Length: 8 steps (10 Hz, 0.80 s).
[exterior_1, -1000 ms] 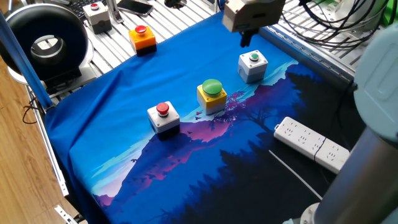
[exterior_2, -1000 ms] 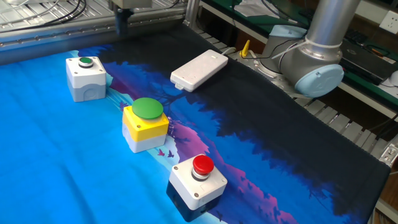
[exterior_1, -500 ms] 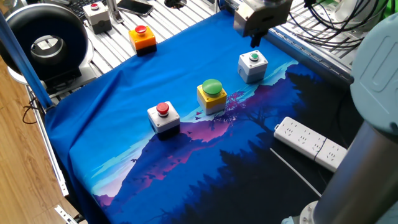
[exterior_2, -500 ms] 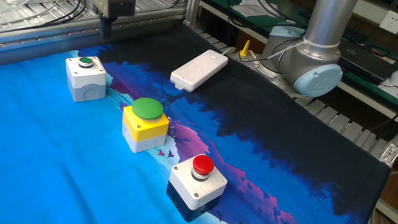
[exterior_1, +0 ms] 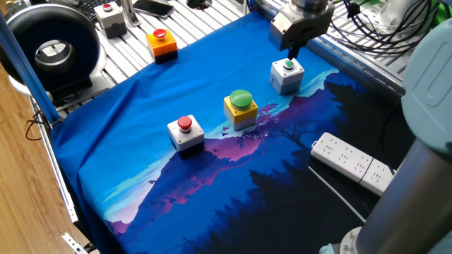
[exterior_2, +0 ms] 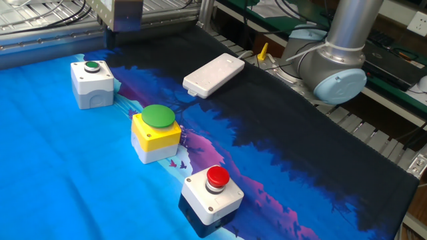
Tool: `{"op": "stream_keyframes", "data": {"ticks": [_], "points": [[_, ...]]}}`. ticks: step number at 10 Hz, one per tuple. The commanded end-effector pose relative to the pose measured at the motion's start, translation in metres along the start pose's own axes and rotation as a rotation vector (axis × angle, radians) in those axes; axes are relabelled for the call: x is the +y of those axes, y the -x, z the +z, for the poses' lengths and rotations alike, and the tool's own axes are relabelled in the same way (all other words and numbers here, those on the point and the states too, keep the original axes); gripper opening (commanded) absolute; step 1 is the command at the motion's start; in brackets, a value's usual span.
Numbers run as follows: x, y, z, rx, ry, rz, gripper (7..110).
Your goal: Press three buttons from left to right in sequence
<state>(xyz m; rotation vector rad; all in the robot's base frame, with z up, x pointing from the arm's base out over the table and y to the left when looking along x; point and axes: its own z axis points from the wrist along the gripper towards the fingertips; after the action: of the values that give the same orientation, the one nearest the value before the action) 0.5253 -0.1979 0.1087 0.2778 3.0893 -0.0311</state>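
Hanging just above the grey-white box with the small green button (exterior_1: 287, 74), the gripper (exterior_1: 292, 51) shows only a dark narrow tip; whether its fingers are parted I cannot tell. That cube sits at the far end of a diagonal row on the smooth printed blue cloth (exterior_1: 141, 141). In the middle stands the yellow box with the glossy green dome (exterior_1: 241, 108), and nearest is the white box with the small red button (exterior_1: 186, 132). A white plastic power strip (exterior_1: 353, 164) lies apart on the dark part.

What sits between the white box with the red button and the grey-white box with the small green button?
The yellow box with its green dome stands between the white box and the grey-white box; both fixed views show it.
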Motion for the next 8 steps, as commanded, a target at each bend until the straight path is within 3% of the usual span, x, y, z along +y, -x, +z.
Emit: {"op": "stream_keyframes", "data": {"ticks": [1, 8], "points": [[-0.015, 0.007, 0.006, -0.038, -0.04, -0.035, 7], [-0.01, 0.019, 0.015, -0.062, -0.012, -0.042, 7]]}}
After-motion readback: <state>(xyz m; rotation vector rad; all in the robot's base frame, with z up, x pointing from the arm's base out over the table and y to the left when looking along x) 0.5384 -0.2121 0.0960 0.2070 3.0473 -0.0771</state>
